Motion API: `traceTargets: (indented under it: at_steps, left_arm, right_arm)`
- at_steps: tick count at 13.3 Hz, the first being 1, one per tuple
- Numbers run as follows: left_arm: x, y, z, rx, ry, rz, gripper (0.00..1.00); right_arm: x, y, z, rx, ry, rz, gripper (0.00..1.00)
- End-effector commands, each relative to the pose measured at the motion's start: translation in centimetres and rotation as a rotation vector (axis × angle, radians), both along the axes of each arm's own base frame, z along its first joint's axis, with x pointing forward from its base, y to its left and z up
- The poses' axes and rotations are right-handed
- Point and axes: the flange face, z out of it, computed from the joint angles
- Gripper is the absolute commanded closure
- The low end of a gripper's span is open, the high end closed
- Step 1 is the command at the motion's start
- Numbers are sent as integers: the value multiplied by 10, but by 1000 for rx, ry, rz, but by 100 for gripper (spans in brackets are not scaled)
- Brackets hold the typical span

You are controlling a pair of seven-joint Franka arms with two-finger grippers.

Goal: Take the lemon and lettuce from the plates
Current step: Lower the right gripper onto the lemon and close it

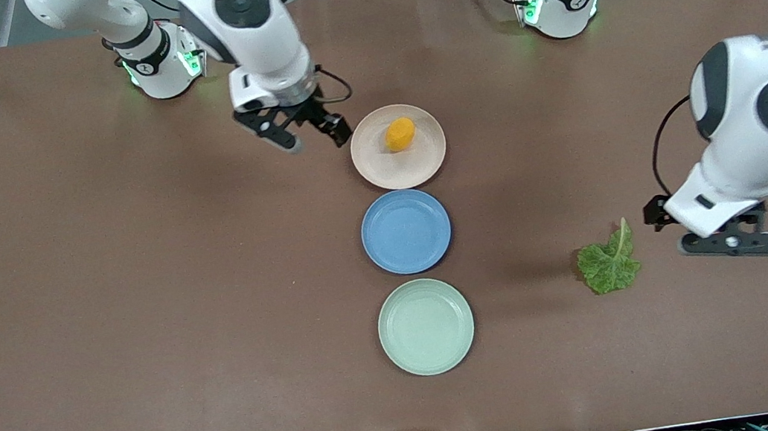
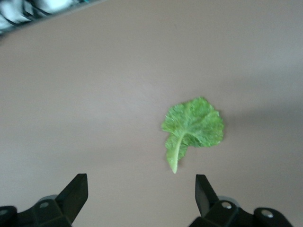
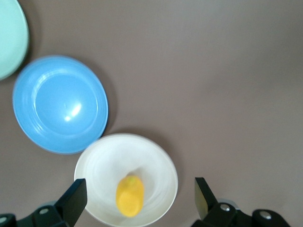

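Grabbing the lemon (image 1: 400, 134) on the beige plate (image 1: 366, 165) looks easy for the open right pincer (image 1: 306, 134) beside it, firm but rolly, so pinch its middle, while the floppy lettuce (image 1: 609, 261) lies on the bench (image 1: 106, 322) under the open left pincer (image 2: 142, 196).

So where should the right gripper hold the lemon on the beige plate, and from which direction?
Probably from straight above, closing the right gripper across the lemon at its narrow middle. It lies on its side in the shallow beige plate, whose rim would hinder a sideways approach.
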Motion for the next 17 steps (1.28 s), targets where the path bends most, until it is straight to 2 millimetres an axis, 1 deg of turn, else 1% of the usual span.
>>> traceTargets:
  at_steps: [1,2,3,4,5,6,7,8,10,11,12,13,14,15,16,17]
  left_arm:
    - [3,9,52,-3,-54,0,0]
    - [-7,9,74,-22,-67,12,0]
    - [-22,9,94,-41,-47,36,0]
    - [-32,11,110,-62,-47,53,0]
    - [-43,16,132,-75,-73,62,0]
    - [-57,23,149,-81,-56,65,0]
    - [-69,22,158,-93,-28,76,0]
    - [-85,23,174,-114,-13,84,0]
    - [-109,24,191,-135,31,94,0]
    - [-121,34,198,-149,44,106,0]
    - [-137,38,200,-175,60,115,0]
    - [-153,38,199,-180,67,116,0]
    - [-160,39,200,-181,64,119,0]
    - [-161,41,201,-181,64,122,0]
    - [-162,42,201,-182,65,140,0]
    - [-161,40,199,-181,69,141,0]
  right_arm:
    - [-21,39,-48,-13,-1,-59,0]
    - [-29,55,-62,-22,4,-55,0]
    - [-31,67,-79,-40,13,-48,0]
    - [-34,79,-96,-54,18,-35,0]
    - [-36,91,-108,-63,21,-24,0]
    - [-39,100,-118,-70,22,-27,0]
    - [-39,108,-126,-82,15,-36,0]
    - [-40,114,-134,-91,8,-34,0]
    - [-43,123,-149,-72,-10,-52,0]
    - [-44,127,-158,-59,-21,-70,0]
    - [-52,131,-170,-66,-20,-59,0]
    - [-54,132,-176,-72,-19,-54,1]
    - [-57,132,-183,-81,-15,-50,0]
    - [-65,136,-188,-86,-13,-36,1]
    - [-68,137,-193,-93,-10,-31,1]
    - [-69,137,-194,-95,-10,-32,1]
